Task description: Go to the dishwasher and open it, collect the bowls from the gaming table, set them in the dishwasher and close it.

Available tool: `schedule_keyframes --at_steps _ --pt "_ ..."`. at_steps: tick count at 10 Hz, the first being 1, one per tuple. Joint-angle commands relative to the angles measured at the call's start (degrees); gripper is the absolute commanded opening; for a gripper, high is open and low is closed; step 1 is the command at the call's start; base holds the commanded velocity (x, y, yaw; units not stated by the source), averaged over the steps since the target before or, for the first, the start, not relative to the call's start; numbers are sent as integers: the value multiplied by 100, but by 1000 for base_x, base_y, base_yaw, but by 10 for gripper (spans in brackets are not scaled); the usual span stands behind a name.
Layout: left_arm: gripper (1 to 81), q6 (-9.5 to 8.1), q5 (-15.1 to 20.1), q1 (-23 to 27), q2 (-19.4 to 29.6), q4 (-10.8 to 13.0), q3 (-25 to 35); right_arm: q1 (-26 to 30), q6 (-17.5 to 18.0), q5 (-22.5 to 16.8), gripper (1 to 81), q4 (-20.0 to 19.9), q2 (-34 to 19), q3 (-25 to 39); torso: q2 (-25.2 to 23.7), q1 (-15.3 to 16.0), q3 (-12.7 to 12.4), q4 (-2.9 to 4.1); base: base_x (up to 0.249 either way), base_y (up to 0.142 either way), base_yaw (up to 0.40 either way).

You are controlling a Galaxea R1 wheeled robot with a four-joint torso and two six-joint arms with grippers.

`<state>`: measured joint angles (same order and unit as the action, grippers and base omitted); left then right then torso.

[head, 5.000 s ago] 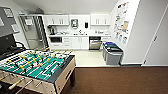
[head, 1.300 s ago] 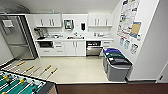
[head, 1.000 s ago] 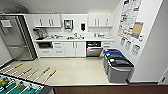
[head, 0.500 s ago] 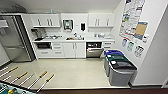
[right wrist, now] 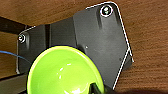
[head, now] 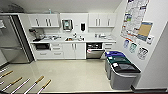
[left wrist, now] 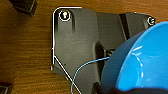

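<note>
Head view puts the dishwasher (head: 95,50) under the worktop's right stretch, its steel door seemingly tipped open on a dark interior, so the carrying step looks in hand. A blue bowl (left wrist: 140,62) sits close against the left wrist camera and a yellow-green bowl (right wrist: 63,71) against the right; whether either gripper is clamped on its bowl I cannot tell. Next comes putting the bowls in the open dishwasher, I judge. The wall posters (head: 133,17) and bin (head: 123,75) labels are too blurred to read.

A wide matte-black robot base (left wrist: 75,42) carries shiny round corner fittings (left wrist: 64,15), white-lined edges, and a thin blue cable (left wrist: 85,67).
</note>
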<state>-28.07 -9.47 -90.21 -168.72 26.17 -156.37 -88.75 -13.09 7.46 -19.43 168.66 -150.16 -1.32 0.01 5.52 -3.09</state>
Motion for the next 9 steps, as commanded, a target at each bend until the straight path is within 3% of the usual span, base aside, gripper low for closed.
schedule_keyframes --at_steps 1,9 --pt "10 39 235 148 66 -16 -8 212 -27 -351 10 36 -40 6 0 0 0 0 194 0 0" --pt "10 39 235 140 57 -16 -8 212 -27 -351 10 36 -40 6 -2 0 0 0 194 -8 0"
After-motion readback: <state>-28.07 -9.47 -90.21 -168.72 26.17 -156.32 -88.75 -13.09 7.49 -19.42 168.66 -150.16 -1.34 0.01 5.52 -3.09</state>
